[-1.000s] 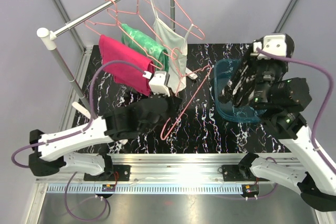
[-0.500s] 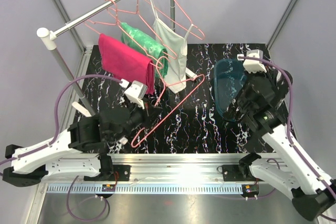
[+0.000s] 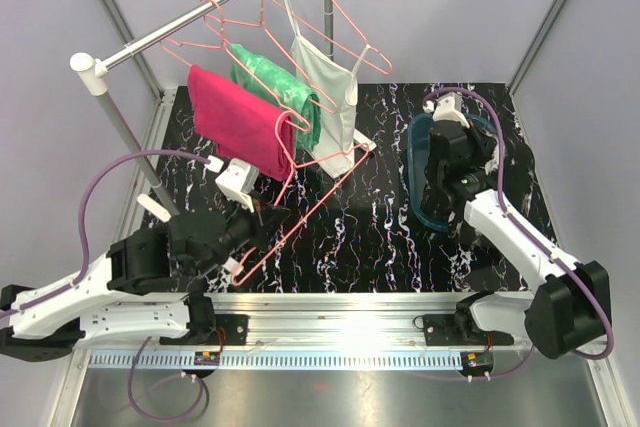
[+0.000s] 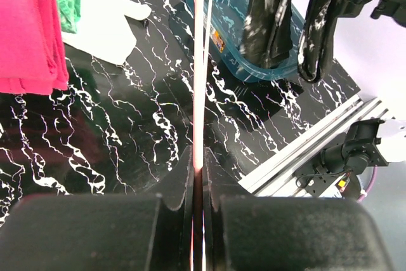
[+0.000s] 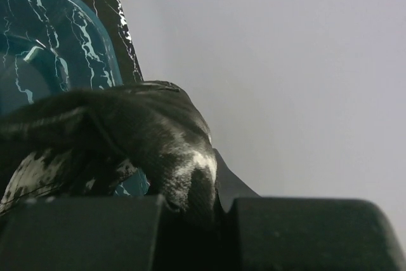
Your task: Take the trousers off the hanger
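Our right gripper (image 5: 195,211) is clamped tight on the black speckled trousers (image 4: 279,17), which hang free of any hanger, over the blue tub (image 3: 420,209). Our left gripper (image 4: 198,168) is pinched shut on a bare pink hanger (image 4: 199,87). We should lower the cloth until both legs pool inside the tub before letting go, with that hanger held aside. We count three pairs of trousers: the black pair, plus the pink trousers (image 3: 238,122) and the green trousers (image 3: 272,82) draped at the rail (image 3: 170,32). We also count one white top (image 3: 325,87) and, as far as we can tell, four hangers.
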`<state>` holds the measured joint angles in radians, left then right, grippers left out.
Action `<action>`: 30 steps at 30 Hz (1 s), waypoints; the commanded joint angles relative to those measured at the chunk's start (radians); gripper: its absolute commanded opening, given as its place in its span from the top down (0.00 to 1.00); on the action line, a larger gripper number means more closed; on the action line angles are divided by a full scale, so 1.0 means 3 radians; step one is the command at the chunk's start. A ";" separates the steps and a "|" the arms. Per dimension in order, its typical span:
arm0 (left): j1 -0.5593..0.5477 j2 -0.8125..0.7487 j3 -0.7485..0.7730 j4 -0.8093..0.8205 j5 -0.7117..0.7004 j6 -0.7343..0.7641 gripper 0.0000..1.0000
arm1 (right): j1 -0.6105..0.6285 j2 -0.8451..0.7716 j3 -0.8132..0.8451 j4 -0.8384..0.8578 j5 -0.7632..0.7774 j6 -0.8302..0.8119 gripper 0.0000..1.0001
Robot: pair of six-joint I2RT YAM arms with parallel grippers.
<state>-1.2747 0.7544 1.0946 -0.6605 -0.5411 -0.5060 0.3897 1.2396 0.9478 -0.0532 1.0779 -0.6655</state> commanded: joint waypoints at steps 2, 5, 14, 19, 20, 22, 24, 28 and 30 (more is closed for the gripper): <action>-0.0010 -0.0121 -0.0049 0.0064 -0.0124 -0.0036 1.00 | -0.0036 0.0076 0.0210 0.0357 0.0170 0.0070 1.00; -0.0010 -0.0188 -0.0075 0.0039 -0.0175 -0.0052 1.00 | -0.0031 -0.0041 0.0282 0.0223 0.0084 0.0163 1.00; -0.0010 -0.0249 0.0017 -0.0068 -0.0211 -0.0128 1.00 | -0.0036 0.0786 0.0517 0.0489 -0.0284 -0.0201 1.00; -0.0015 -0.0489 -0.0110 0.0176 0.0202 -0.0021 1.00 | -0.0067 0.1547 0.0916 0.0540 -0.0371 -0.0119 1.00; -0.0015 -0.0556 -0.0196 0.0238 0.0284 0.0004 1.00 | -0.0087 0.1645 0.1017 0.0510 -0.0397 -0.0093 1.00; -0.0010 -0.0719 -0.0253 0.0305 0.0407 0.0004 1.00 | -0.0118 0.1916 0.1100 0.0474 -0.0428 0.0014 1.00; -0.0010 -0.0847 -0.0320 0.0315 0.0474 0.0015 1.00 | -0.0179 0.2146 0.1177 0.0413 -0.0484 0.0146 1.00; -0.0015 -0.1031 -0.0392 0.0371 0.0658 0.0101 1.00 | -0.0246 0.2463 0.1381 0.0072 -0.0606 0.0626 1.00; -0.0010 -0.1072 -0.0382 0.0371 0.0689 0.0148 1.00 | -0.0271 0.2611 0.1682 -0.0521 -0.0871 0.1182 1.00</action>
<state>-1.2747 0.4519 0.9848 -0.6270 -0.4042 -0.5007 0.3363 1.9842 1.3308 -0.0536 0.8894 -0.5522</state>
